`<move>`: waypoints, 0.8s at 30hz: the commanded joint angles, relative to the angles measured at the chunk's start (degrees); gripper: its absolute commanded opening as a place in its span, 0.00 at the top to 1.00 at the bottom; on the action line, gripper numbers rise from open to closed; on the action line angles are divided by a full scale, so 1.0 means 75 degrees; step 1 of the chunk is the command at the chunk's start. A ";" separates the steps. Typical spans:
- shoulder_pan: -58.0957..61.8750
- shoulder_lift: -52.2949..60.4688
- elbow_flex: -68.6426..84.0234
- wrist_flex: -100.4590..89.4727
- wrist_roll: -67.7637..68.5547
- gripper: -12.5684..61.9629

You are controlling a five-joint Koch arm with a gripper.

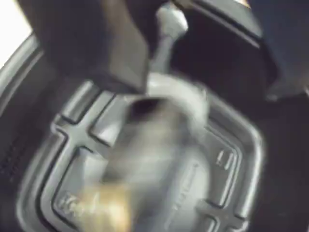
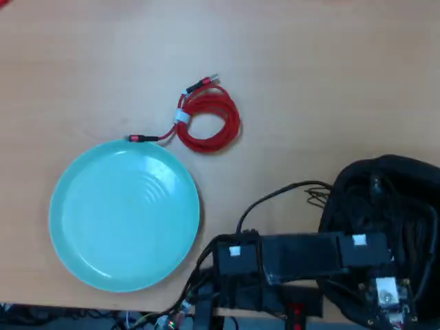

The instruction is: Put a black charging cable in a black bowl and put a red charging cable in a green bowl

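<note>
While the hand's (image 1: 145, 104) state is unreadable — blurred over the ridged black bowl (image 1: 231, 145) — the coiled red cable (image 2: 208, 124) lies beside the mint-green dish (image 2: 82, 240).

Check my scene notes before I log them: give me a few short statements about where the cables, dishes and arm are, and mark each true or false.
1. The red cable lies coiled on the bare table. True.
2. The green dish has a cable in it. False: it is empty; one red plug end only reaches its upper rim.
3. In the overhead view, the arm reaches over the black bowl at the right. True.
4. The red cable has no tie. False: a white tie binds the coil.
5. The wrist view looks down into the green dish. False: it shows the black bowl's ridged inside, heavily blurred.
</note>
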 commanded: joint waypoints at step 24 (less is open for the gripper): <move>-0.7008 0.0094 -0.1125 -0.0012 -0.0141 0.52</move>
